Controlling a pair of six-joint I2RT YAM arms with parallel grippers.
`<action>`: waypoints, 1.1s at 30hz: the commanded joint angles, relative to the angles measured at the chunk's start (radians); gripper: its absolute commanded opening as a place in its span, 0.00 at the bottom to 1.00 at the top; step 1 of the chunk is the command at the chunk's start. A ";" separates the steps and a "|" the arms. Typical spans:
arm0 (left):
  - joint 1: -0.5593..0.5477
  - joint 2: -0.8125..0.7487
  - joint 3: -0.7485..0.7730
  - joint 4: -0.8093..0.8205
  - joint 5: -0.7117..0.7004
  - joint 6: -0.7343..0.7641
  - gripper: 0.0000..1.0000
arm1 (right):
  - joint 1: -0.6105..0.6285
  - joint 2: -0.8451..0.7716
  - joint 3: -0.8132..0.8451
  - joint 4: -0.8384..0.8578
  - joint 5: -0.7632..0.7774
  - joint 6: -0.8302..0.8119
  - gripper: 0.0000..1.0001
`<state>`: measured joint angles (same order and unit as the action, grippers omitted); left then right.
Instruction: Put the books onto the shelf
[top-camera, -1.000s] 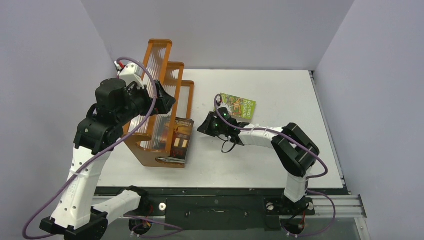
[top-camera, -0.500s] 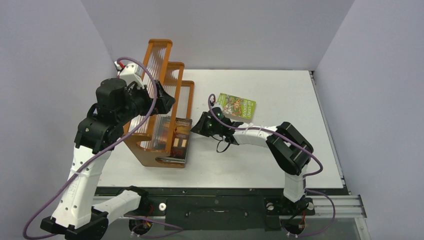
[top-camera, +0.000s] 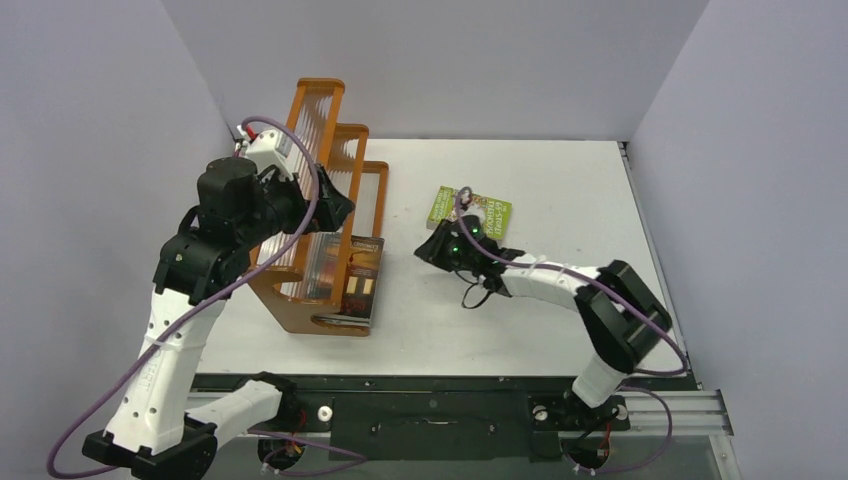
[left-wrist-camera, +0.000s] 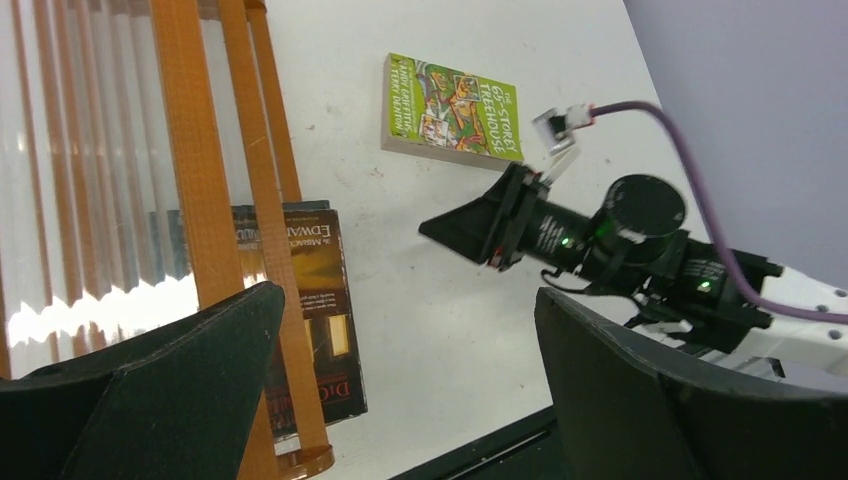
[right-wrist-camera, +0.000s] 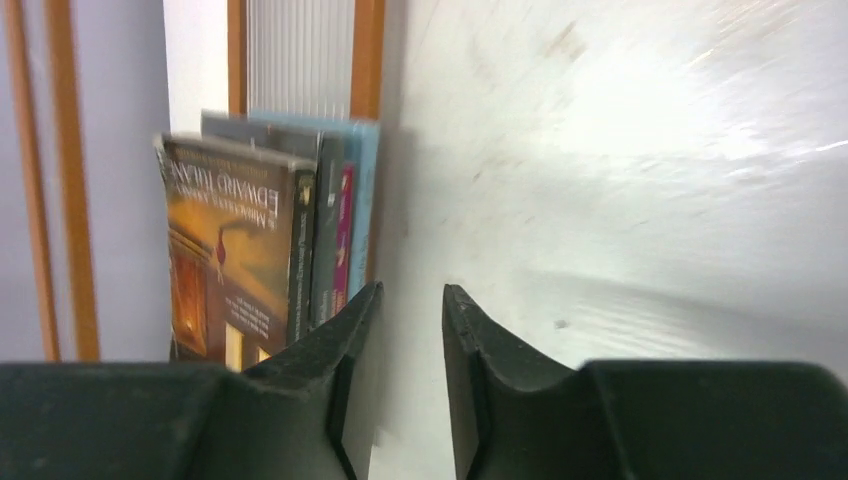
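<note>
L claw (top-camera: 328, 205): raised; in top view it overlaps the shelf (top-camera: 318, 88) at the lower tiers. Jaws spread wide, nothing btwn them. L wrist cam shows the shelf's edge, a stacked bk and counter (top-camera: 570, 170) thru the gap.

Shelf: L side of counter, three stepped tiers w/ clear ribbed panels, lowest tier facing R. At its near end, a stack of bks sits cover to cover in the lowest tier. Brown-orange bk (right-wrist-camera: 230, 250) is outermost w/ cover showing. Behind it are a dark bk (right-wrist-camera: 322, 230), a pink spine, then a light-blue bk (right-wrist-camera: 366, 200). Can't tell how steeply they lean.

R claw (right-wrist-camera: 410, 300): low over mid counter, pointing L at that stack, near it but apart. Jaws only a narrow slit apart, empty, counter visible thru the gap.

Green bk (left-wrist-camera: 452, 107): flat on counter, cover up, just beyond R claw. L wrist cam shows no clear gap btwn the two. In top view, R wrist and cable hide its near edge.
</note>
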<state>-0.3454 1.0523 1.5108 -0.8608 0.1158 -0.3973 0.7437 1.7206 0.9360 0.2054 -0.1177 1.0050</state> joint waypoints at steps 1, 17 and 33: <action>0.002 0.018 -0.024 0.070 0.096 0.006 0.97 | -0.129 -0.195 -0.066 -0.059 0.134 -0.069 0.33; -0.490 0.178 -0.102 0.195 -0.108 -0.133 0.97 | -0.505 0.240 0.640 -0.607 0.226 -0.336 0.55; -0.503 0.109 -0.206 0.191 -0.188 -0.226 0.96 | -0.479 0.669 1.039 -0.744 0.016 -0.242 0.55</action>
<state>-0.8436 1.1660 1.3167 -0.7036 -0.0452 -0.5995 0.2314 2.4500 2.0995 -0.5388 -0.0139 0.7738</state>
